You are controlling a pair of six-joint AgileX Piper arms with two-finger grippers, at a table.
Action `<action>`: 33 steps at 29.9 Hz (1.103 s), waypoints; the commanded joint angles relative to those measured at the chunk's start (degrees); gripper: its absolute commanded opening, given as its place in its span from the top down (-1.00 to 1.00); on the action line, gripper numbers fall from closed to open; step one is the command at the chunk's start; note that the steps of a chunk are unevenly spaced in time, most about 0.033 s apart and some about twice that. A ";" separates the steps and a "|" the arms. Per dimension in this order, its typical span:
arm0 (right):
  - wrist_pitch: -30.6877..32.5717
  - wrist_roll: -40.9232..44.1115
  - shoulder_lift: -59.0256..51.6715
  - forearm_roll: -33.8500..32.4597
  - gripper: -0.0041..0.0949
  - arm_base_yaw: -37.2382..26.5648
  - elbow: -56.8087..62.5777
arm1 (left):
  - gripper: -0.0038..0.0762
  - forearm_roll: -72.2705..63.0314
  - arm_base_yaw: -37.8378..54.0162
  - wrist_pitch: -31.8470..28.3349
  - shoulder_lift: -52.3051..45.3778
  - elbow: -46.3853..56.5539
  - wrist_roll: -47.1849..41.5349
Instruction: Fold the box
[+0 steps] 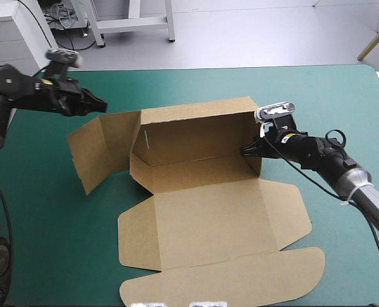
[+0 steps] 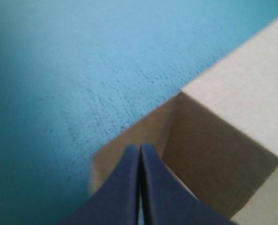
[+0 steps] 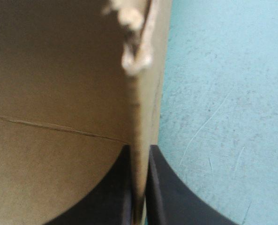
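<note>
Nearest the robot, the box (image 1: pixel 208 220) lies with its lid (image 1: pixel 218 275) flat on the teal-green bench (image 1: pixel 42 256). The rounded tuck flap reaches almost to the near edge. Laid out like this, the lid is clear of the work and leaves the tray open from above.

Behind the lid, about mid-bench, the tray is half formed: the back wall and the right end wall (image 1: pixel 256 137) stand upright. The right hand (image 1: pixel 248 151) comes in from the right and is clamped on that end wall. In its own wrist view one black finger lies inside the tray and the other outside, with the brown board pinched between them. The grip probably serves two ends, holding the wall up and pinning the box in place while the other end is worked.

The left end is not done. Its flaps (image 1: pixel 100 150) sprawl outward on the bench, one of them tilted up slightly (a crease runs between them).

Farthest off, the left hand (image 1: pixel 100 102) hovers over the far left of those flaps. Its fingers are pressed together in a single point and carry nothing. Its wrist view shows a corner of board just under the tips. A closed tip suits pushing or nudging a flap better than grasping it, so the next step looks like raising the left end.
</note>
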 commanded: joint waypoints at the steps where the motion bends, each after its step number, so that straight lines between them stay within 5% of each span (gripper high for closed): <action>1: 0.47 0.04 -1.68 0.25 0.95 -0.37 -1.42 | 0.93 -11.13 9.68 -0.20 -4.09 1.11 -0.80; 11: 0.47 0.04 -1.68 0.01 0.95 -0.37 -1.42 | 0.93 -18.68 31.01 -0.55 -9.46 15.92 -0.66; 20: 3.44 0.17 -1.68 0.01 0.95 -0.37 -2.20 | 0.93 -36.60 39.81 -3.91 -10.62 33.78 4.75; 33: 36.96 16.10 -1.29 -7.49 0.94 -0.37 -24.04 | 0.93 -37.32 40.56 -8.73 -10.62 39.24 5.67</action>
